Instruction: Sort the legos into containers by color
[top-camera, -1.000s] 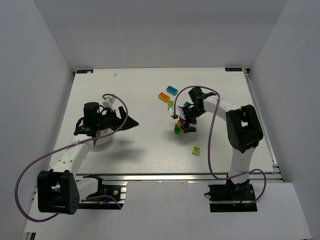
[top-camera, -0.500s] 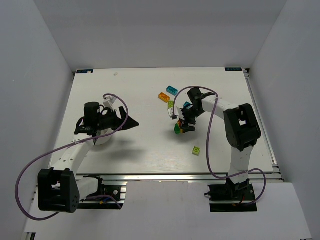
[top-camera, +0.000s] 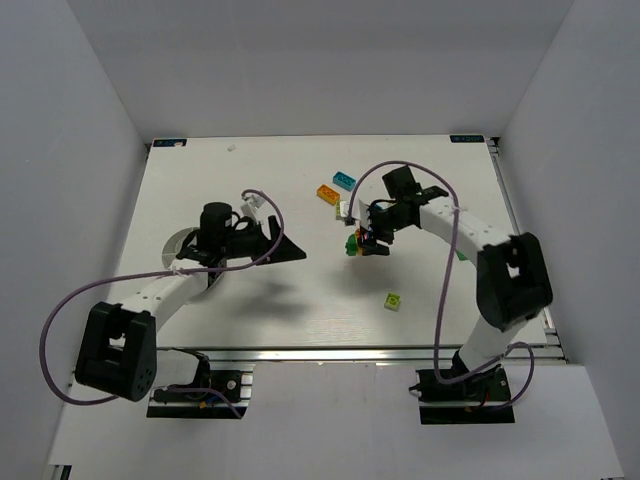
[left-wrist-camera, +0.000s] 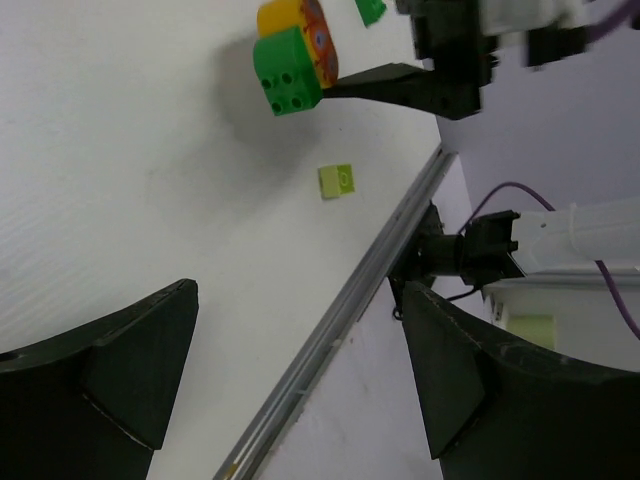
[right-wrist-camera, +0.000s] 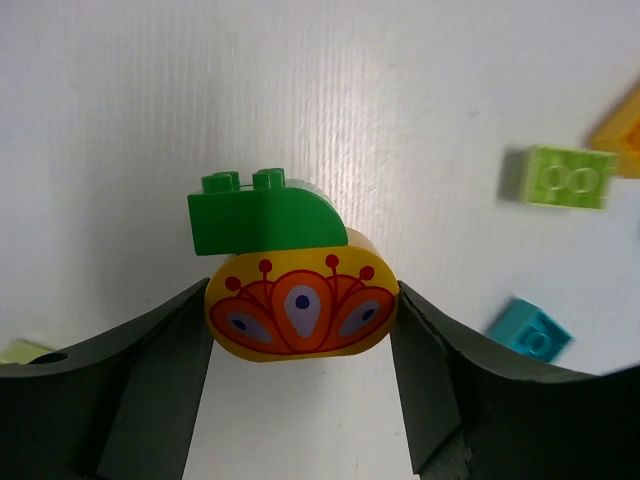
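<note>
My right gripper (right-wrist-camera: 300, 318) is shut on a yellow lego (right-wrist-camera: 300, 312) with an orange pattern, its fingers pressing both ends. A green lego (right-wrist-camera: 262, 222) is stuck to its top. From above, this pair (top-camera: 354, 244) sits at the right gripper (top-camera: 365, 240) near the table's middle. My left gripper (left-wrist-camera: 300, 290) is open and holds nothing, hovering left of the pair (left-wrist-camera: 290, 70). The left gripper (top-camera: 290, 248) points right. The white bowl (top-camera: 180, 243) lies half hidden behind the left arm. Loose legos are lime (top-camera: 393, 300), orange (top-camera: 327, 194) and cyan (top-camera: 344, 181).
In the right wrist view a lime brick (right-wrist-camera: 567, 177), a cyan brick (right-wrist-camera: 530, 333) and an orange corner (right-wrist-camera: 625, 135) lie to the right of the held pair. The table's near edge rail (left-wrist-camera: 350, 310) shows in the left wrist view. White walls surround the table.
My right gripper has closed onto the yellow and green pair. The left arm has swung right toward the table's middle, uncovering part of the bowl. The right arm's elbow has shifted right.
</note>
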